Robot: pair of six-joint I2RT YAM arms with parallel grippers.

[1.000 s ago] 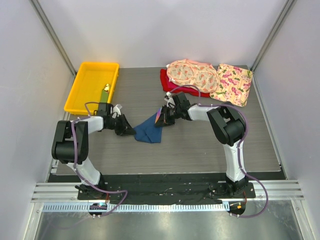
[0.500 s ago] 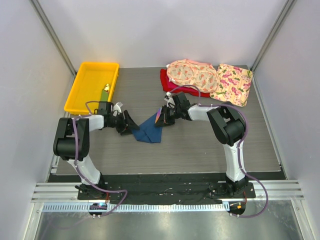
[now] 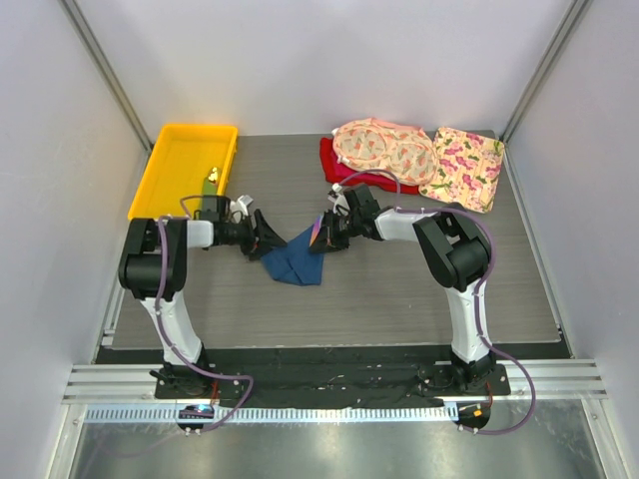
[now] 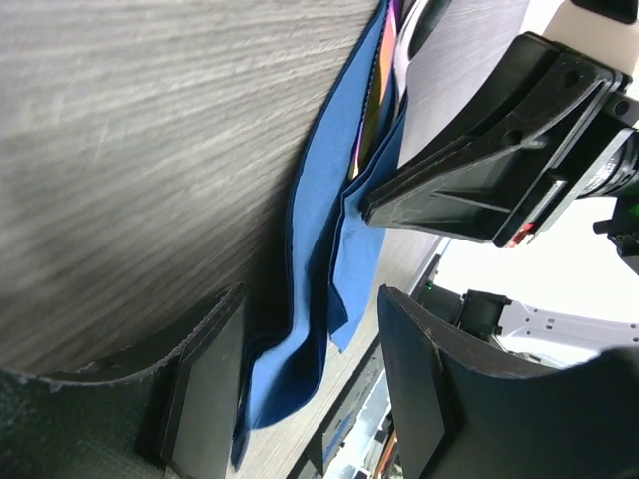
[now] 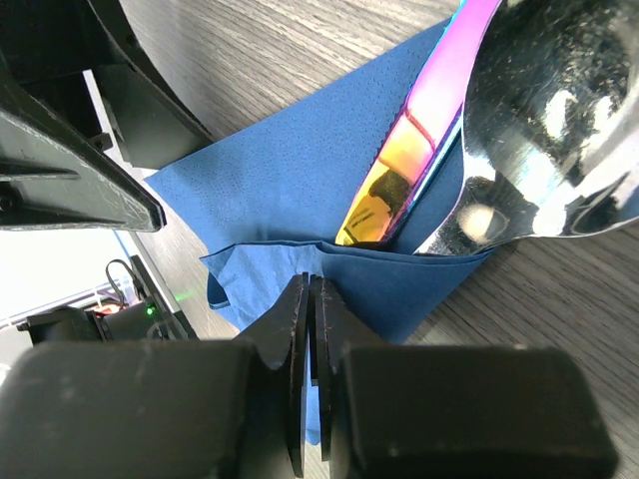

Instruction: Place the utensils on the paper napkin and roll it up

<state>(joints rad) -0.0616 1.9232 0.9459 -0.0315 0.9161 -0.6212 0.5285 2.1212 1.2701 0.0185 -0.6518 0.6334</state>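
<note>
The left gripper (image 4: 310, 304) stands partly open and holds nothing. The loose folded edge of the paper napkin (image 4: 334, 190) lies between its jaws without being clamped. The right gripper (image 5: 309, 287) is closed tight, pinching the napkin's folded edge at its fingertips. The utensils (image 5: 424, 150) lie just ahead of the right fingertips and to one side, tucked in the napkin's fold, with the spoon head (image 5: 554, 120) protruding onto the table (image 5: 260, 50). The step in hand is judged to be the roll: the napkin is folded over the handles but not yet wound. To do it well, hold the right pinch firm as the anchor so that the fold cannot spring open. Advance the left jaws until both layers sit fully between the pads, then close them before any pull. Roll toward the utensils with the sheet low on the surface. Thin paper may tear or slip under sideways tension, so pull along the fold only.
</note>
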